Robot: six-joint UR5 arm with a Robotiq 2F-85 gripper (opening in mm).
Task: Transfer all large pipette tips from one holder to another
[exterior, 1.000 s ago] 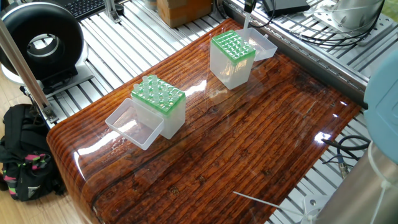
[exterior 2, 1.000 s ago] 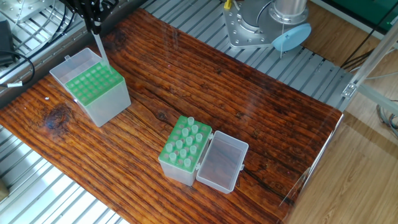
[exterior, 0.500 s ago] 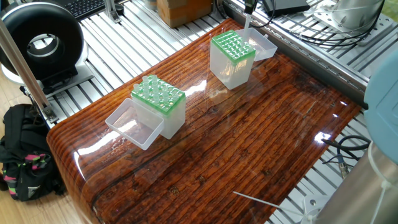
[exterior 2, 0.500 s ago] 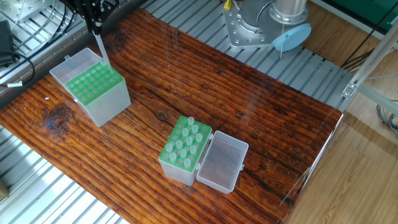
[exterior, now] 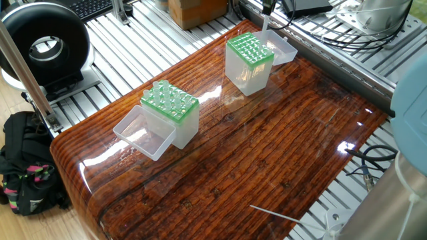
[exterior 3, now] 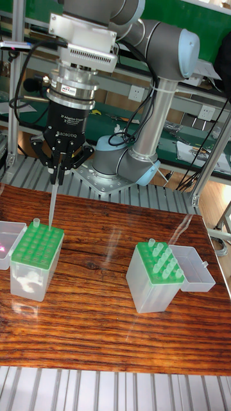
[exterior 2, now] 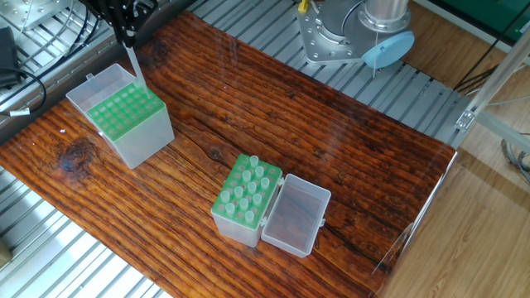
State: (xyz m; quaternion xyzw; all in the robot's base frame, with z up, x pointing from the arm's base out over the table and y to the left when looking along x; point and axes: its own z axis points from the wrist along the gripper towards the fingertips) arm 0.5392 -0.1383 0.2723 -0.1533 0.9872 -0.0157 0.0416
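Two green-topped holders (exterior 3: 37, 260) (exterior 3: 157, 276), one pipette tip (exterior 3: 52, 209) pinched upright in the end effector (exterior 3: 58, 181)

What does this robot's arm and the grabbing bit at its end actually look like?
The arm is built of silver-grey tubes with rounded pale blue caps at the joints, and black cables run beside it. The tool hangs below a black cylinder with white lettering, under a ribbed white block, and ends in thin black fingers.

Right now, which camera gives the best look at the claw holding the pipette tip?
The tall fixed view: the whole claw shows, shut on a large pipette tip hanging over the left holder. The other fixed view catches only the claw's end at the frame top. One fixed view shows just the tip.
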